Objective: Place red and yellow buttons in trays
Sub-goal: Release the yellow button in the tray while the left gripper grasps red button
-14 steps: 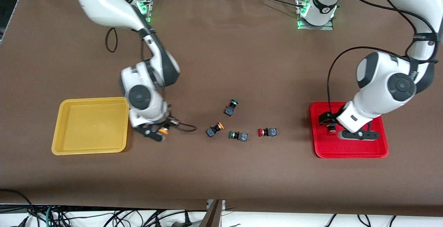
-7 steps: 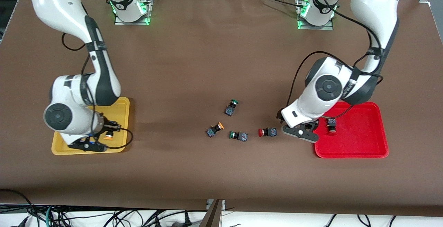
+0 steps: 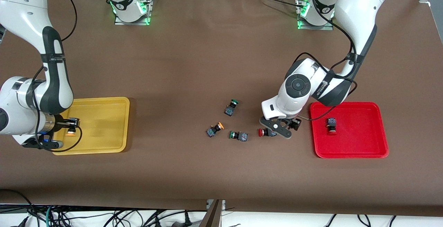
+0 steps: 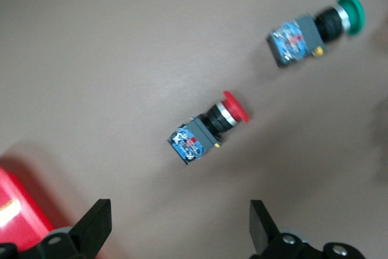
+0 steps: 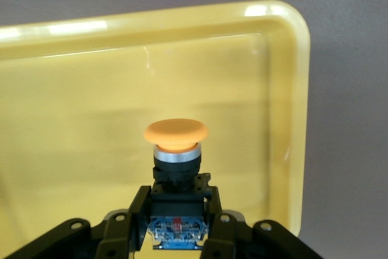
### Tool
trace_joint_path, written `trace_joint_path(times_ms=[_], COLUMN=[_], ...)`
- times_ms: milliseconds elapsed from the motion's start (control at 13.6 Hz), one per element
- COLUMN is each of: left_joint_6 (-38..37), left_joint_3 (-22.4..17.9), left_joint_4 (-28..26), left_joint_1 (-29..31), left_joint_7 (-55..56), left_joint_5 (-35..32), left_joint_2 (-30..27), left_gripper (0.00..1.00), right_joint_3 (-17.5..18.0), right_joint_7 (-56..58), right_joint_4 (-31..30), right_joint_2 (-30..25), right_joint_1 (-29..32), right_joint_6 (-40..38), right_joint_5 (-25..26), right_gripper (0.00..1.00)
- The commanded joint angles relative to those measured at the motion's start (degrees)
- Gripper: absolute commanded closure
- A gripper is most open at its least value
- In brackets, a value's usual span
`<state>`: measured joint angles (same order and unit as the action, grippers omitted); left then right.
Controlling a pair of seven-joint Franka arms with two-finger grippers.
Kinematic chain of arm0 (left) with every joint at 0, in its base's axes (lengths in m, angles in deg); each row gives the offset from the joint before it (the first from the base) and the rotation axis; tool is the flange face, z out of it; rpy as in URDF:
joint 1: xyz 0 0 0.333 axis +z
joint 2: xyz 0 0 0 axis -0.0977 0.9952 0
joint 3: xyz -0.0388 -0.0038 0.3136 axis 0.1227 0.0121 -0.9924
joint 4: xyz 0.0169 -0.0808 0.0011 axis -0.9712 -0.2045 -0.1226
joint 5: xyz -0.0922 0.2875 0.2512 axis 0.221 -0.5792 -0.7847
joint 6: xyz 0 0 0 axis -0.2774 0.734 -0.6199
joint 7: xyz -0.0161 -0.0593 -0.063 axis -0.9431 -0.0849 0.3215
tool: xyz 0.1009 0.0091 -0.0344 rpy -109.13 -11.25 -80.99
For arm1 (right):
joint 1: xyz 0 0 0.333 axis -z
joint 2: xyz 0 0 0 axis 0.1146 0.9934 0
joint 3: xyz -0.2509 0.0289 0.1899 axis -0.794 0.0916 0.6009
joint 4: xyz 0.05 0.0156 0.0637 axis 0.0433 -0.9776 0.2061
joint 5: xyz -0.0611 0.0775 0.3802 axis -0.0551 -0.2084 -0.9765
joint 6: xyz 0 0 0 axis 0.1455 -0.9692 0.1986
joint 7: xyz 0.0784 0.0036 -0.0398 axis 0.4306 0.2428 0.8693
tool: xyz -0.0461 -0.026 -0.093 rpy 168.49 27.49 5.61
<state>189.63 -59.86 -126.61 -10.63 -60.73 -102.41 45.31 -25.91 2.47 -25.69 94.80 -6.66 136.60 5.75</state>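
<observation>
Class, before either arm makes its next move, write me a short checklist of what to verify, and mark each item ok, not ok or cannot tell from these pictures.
1. Right gripper shut on the yellow button: ok.
2. That button is over the yellow tray: ok.
3. Left gripper open: ok.
4. Left gripper over the loose red button on the table, fingers on either side of it: ok.
5. One red button already in the red tray: ok.
6. Both yellow buttons in the yellow tray: not ok, a second one lies on the table near the two green buttons.
</observation>
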Motion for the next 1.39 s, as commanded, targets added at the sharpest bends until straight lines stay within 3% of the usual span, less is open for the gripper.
trace_joint_path(times_ms=[0,513,587,660,733,953,1100,1320], left_joint_6=[-0.27,5.26,6.66,7.98,8.78,8.79,8.79,8.79], left_joint_3=[-0.17,-0.44,-0.70,-0.79,-1.05,-1.32,-1.32,-1.40], left_joint_4=[2.61,5.43,5.77,5.78,5.78,6.48,6.66,7.10], left_joint_1=[-0.69,-2.09,-2.36,-2.27,-2.27,-2.27,-2.01,-2.01], left_joint_7=[-10.60,-40.75,-42.00,-42.10,-42.10,-41.92,-41.92,-41.40], left_joint_5=[-0.85,-1.47,-1.47,-1.47,-1.55,-2.52,-2.52,-2.52], left_joint_2=[1.06,6.59,8.08,9.23,10.28,12.31,12.75,13.45], left_gripper=[0.00,0.00,0.00,0.00,0.00,0.00,0.00,0.00], right_joint_3=[0.94,1.03,1.03,1.03,1.03,1.90,4.35,6.56], right_joint_7=[2.20,4.32,4.41,4.41,4.41,4.15,2.31,-9.08], right_joint_4=[-1.04,-3.50,-4.20,-4.21,-3.86,-3.51,-3.51,-3.51], right_joint_2=[1.93,3.35,3.26,3.17,2.91,0.81,-0.95,-1.58], right_joint_1=[1.65,3.51,3.51,3.42,3.16,1.06,-0.53,-4.21], right_joint_6=[3.76,7.29,7.99,7.82,7.30,6.94,6.68,6.24], right_joint_5=[-0.82,-1.43,-1.43,-1.35,-1.35,-1.35,-1.70,-1.70], right_gripper=[0.89,0.87,0.78,0.35,0.00,0.00,0.00,0.00])
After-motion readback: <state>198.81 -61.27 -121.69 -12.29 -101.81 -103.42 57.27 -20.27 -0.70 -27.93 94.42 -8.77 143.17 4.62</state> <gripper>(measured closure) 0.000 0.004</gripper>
